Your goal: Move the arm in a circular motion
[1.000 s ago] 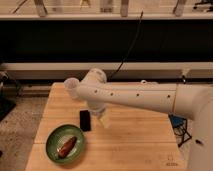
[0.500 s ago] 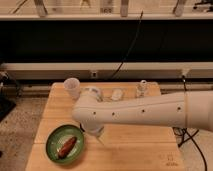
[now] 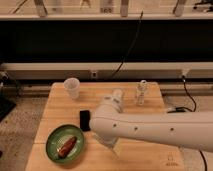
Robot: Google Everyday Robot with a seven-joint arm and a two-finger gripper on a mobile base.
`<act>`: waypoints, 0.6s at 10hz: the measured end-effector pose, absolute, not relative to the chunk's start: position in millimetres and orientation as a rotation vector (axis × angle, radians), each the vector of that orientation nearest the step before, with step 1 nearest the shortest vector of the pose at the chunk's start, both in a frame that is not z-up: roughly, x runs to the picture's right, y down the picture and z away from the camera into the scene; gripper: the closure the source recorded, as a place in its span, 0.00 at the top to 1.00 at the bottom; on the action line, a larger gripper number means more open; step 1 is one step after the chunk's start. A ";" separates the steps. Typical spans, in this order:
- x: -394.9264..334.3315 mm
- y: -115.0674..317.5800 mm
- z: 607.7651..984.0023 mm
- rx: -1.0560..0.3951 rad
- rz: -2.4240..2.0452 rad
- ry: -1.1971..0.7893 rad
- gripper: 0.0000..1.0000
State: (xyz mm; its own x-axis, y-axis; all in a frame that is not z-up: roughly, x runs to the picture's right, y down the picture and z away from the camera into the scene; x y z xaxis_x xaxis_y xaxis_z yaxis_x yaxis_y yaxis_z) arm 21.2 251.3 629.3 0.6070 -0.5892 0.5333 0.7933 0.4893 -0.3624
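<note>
**Arm low over the table, dishes around it**

Camera view, the only one: a wooden table (image 3: 60, 107) stands before a dark wall with a pale rail and a black cable hanging down it. The arm (image 3: 155, 127) comes in from the right edge as one thick white tube with small dark screw dots, running leftward across the table's near half to a rounded joint at about the table's middle. A shorter white segment rises from that joint toward the back of the table. Below the joint a narrow pale tip points down at the tabletop — this is the gripper (image 3: 111, 143), near the table's front edge and just right of the green plate; whether its claw is clenched or released cannot be told.

Containers: a green plate (image 3: 55, 137) sits at the front left of the table and holds one reddish-brown, elongated piece of food (image 3: 66, 147), lying diagonally inside the rim. A white cup (image 3: 72, 88) stands upright at the back left corner — what is inside it cannot be seen. A small black object (image 3: 85, 120) lies between plate and arm joint, partly hidden by the arm. A small pale bottle-like item (image 3: 142, 92) stands upright at the back right.
</note>
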 end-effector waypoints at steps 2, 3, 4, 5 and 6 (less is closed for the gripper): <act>54.4 251.8 629.7 -0.624 -0.817 -0.369 0.80; 66.5 251.1 630.4 -0.622 -0.793 -0.369 0.80; 86.3 249.5 631.8 -0.618 -0.750 -0.367 0.80; 101.2 245.6 634.3 -0.614 -0.709 -0.362 0.80; 110.7 242.1 636.9 -0.611 -0.678 -0.357 0.80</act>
State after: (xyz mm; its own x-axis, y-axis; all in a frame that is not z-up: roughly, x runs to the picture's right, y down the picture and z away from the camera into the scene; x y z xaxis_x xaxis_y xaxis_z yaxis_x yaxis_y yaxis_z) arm 110.7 242.1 636.9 0.7291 -0.4743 0.4934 0.6754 0.6153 -0.4066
